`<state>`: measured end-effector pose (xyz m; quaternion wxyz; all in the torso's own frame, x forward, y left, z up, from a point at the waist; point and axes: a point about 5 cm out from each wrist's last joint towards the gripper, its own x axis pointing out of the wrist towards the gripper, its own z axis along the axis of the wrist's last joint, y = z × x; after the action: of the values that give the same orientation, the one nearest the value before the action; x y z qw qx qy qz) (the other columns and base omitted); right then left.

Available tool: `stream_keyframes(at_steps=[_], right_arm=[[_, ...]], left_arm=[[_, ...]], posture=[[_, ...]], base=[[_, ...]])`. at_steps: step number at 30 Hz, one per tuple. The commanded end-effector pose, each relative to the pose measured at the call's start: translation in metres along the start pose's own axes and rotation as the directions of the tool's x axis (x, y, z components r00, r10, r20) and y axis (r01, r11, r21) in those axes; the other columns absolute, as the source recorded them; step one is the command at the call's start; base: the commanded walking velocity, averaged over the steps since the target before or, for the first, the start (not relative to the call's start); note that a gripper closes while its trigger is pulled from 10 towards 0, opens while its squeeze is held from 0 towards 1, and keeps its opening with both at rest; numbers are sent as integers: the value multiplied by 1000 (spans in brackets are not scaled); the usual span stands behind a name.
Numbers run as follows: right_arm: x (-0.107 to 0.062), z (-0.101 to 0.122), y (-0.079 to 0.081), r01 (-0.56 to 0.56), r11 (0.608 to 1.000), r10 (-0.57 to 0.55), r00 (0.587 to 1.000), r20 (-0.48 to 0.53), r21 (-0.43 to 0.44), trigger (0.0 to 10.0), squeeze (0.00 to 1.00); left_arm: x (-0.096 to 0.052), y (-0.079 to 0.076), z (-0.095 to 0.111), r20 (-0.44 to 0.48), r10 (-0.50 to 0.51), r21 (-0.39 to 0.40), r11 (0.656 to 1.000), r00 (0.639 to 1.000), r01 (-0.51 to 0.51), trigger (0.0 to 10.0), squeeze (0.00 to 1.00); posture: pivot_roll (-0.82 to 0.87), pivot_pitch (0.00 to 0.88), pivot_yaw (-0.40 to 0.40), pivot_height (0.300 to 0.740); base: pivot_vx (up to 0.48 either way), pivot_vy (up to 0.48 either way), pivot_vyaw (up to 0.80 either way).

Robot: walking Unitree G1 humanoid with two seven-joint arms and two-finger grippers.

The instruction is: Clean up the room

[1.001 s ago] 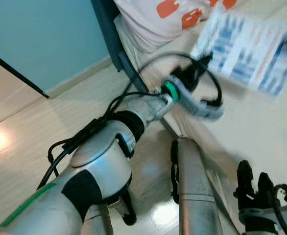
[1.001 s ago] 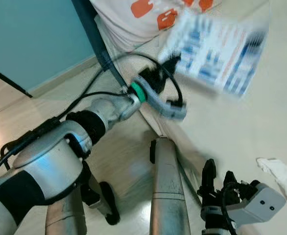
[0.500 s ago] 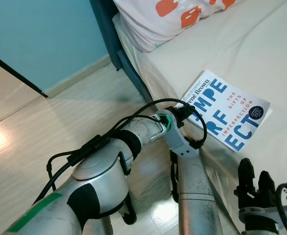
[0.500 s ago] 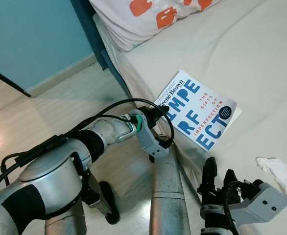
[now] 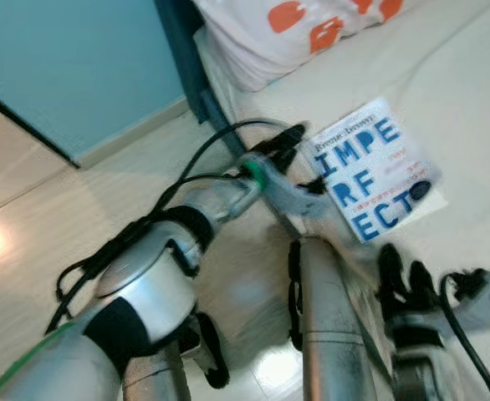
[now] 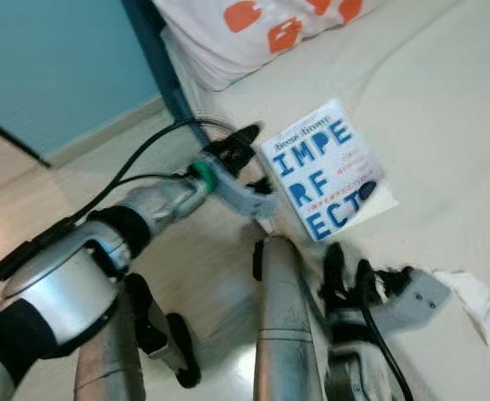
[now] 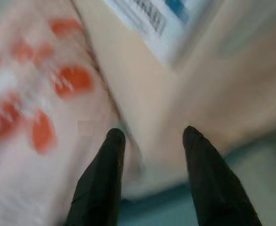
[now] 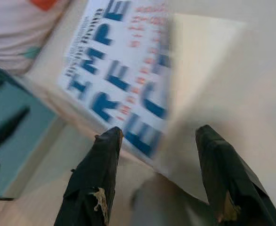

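Observation:
A white book [image 5: 370,177] with big blue letters lies flat on the cream bed [image 5: 471,100], close to its edge. My left gripper [image 5: 285,140] hovers at the bed's edge just left of the book's corner; in the left wrist view its fingers [image 7: 110,155] stand open with nothing between them. My right gripper [image 5: 401,261] is just below the book, pointing at it. The right wrist view has the book [image 8: 124,80] straight ahead of the open fingers [image 8: 105,155], which are empty.
A white pillow [image 5: 303,33] with orange marks lies at the head of the bed, against a dark blue frame [image 5: 186,58]. A crumpled white tissue [image 6: 479,305] sits on the sheet at the right. Pale wood floor [image 5: 53,217] and a teal wall lie to the left.
A second ago the book was blurred in the air at my left gripper; it now lies on the bed. The left gripper has drawn off to its left, and the right gripper has moved toward it.

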<state>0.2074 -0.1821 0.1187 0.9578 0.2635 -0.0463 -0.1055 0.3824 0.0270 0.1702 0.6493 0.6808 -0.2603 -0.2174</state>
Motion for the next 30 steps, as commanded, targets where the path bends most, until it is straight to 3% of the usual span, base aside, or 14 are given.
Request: stream_keyframes(at_steps=[1,2,3,4,5,7,9,10,12,14,15,22,27,30], right_arm=[[11,-9,-6,11,1000,-10,999,-51,23,10000,0],[11,-9,-6,11,1000,-10,999,-51,23,10000,0],[30,-8,-5,-17,999,19,999,-49,38,10000,0],[30,-8,-5,-17,999,19,999,-49,38,10000,0],[42,-9,-7,-13,997,17,998,-52,72,10000,0],[42,-9,-7,-13,997,17,998,-52,72,10000,0],[59,-11,-10,7,992,1,998,-60,124,10000,0],[59,-11,-10,7,992,1,998,-60,124,10000,0],[75,-11,-17,64,989,-58,997,-47,136,10000,0],[79,-11,-19,79,988,-74,996,-41,136,10000,0],[80,-10,-21,95,989,-92,995,-26,117,10000,1000],[62,7,-10,-25,990,37,995,88,-142,10000,1000],[42,6,-6,-81,987,91,993,69,-141,10000,1000],[15,-1,-12,-90,993,92,996,17,-73,10000,1000]], left_arm=[[-27,-31,-23,-67,-150,-198,971,986,134,10000,0],[-27,-31,-23,-67,-150,-198,971,986,134,10000,0],[-51,-48,-44,-134,-200,-403,906,971,131,10000,0],[-51,-48,-44,-134,-200,-403,906,971,131,10000,0],[-64,-53,-53,-162,-178,-541,839,970,64,10000,0],[-64,-53,-53,-162,-178,-541,839,970,64,10000,0],[-81,-54,-63,-208,-106,-683,727,972,-67,10000,0],[-81,-54,-63,-208,-106,-683,727,972,-67,10000,0],[-99,-46,-65,-286,2,-766,601,958,-230,10000,0],[-106,-42,-65,-301,28,-784,562,953,-264,10000,0],[-113,-38,-63,-314,43,-796,532,948,-288,10000,0],[-133,-33,-66,-321,44,-797,527,946,-295,10000,0],[-132,-33,-66,-314,49,-797,529,948,-291,10000,0],[-130,-28,-61,-307,66,-831,469,949,-301,10000,0]], posture=[[-220,242,95,576],[-220,242,95,576],[-170,225,68,576],[-170,225,68,576],[-140,217,52,576],[-140,217,52,576],[-84,203,23,576],[-84,203,23,576],[-15,187,-7,576],[-15,187,-7,576],[5,181,-11,576],[5,175,2,576],[-18,175,11,576],[-28,175,17,576]], base=[[0,0,0],[0,0,0],[0,0,0],[0,0,0],[0,0,0],[0,0,0],[0,0,0],[0,0,0],[0,0,0],[0,0,0],[0,0,0],[0,0,0],[0,0,0],[0,0,0]])
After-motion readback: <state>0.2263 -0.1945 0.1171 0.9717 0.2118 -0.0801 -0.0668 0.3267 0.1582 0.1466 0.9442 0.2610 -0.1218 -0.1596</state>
